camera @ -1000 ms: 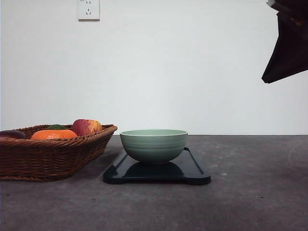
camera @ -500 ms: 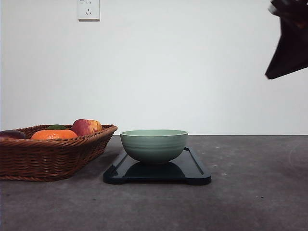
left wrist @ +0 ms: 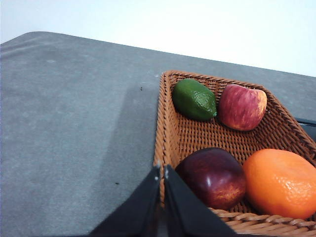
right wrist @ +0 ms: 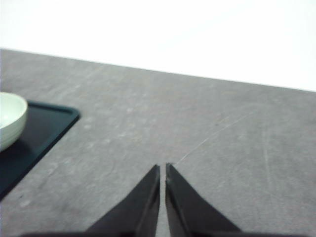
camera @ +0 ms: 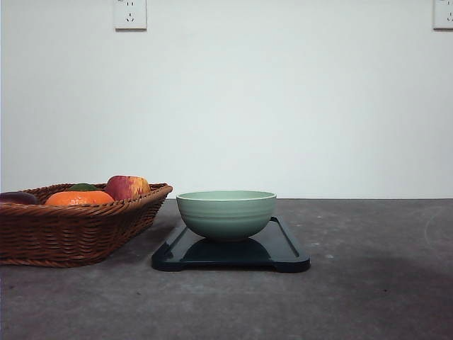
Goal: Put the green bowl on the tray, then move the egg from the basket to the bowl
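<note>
Green bowl (camera: pixel 226 213) sits on tray (camera: pixel 283 249) — basket (camera: pixel 71 230) beside holds fruit.

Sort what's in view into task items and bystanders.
Task items: green bowl, sitting on the tray; basket.

Bystanders: lime, red apple, dark plum, orange, all in the basket; wall sockets. No egg visible.

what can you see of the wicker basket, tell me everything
The basket is wide, shallow brown woven wicker with sloping sides and a braided rim. It rests on the grey table, left of the tray and apart from it. Inside lie a lime, a red apple, a dark purple-red fruit and an orange. The left tool, shut, hangs just over its near rim.
</note>
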Motion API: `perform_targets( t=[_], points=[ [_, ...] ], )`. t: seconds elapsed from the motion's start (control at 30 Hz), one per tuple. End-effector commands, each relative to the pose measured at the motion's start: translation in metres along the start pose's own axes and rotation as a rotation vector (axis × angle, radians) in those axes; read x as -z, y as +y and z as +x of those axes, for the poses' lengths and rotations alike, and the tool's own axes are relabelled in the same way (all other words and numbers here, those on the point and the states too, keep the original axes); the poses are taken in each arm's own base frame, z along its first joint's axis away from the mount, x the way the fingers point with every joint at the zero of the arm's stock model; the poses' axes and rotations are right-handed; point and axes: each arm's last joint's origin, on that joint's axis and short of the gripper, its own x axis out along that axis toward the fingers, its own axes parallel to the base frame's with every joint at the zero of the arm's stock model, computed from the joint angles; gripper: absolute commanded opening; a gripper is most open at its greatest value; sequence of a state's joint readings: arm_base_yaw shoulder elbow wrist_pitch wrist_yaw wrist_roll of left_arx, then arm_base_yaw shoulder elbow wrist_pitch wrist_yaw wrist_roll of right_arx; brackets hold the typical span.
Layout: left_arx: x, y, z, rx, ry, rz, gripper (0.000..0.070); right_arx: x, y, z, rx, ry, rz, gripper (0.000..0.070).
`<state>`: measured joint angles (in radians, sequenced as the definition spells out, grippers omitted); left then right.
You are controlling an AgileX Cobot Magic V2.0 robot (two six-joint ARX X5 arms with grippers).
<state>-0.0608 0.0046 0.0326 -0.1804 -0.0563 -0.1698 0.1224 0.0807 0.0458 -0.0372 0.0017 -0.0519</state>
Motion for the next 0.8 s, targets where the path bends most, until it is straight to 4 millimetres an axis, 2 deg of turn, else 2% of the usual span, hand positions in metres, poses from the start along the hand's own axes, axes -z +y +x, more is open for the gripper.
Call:
perform_targets(
  t=[0.0,0.13,0.77],
  points=[
    [0.0066,0.0012,0.0018,-0.008,0.023,0.013,0.0000,0.0056,-0.0005,-0.0009,0.009,-0.019,0.008,0.0012],
    [0.0066,0.0012,0.0018,-0.008,0.023,0.013,0.0000,0.0106,-0.0007,-0.0026,0.011,0.007,0.024,0.0012],
    [0.0066,0.0012,0.0018,-0.008,0.023,0.013,0.0000,0.0093,-0.0007,-0.0026,0.012,-0.006,0.029,0.0012]
  ],
)
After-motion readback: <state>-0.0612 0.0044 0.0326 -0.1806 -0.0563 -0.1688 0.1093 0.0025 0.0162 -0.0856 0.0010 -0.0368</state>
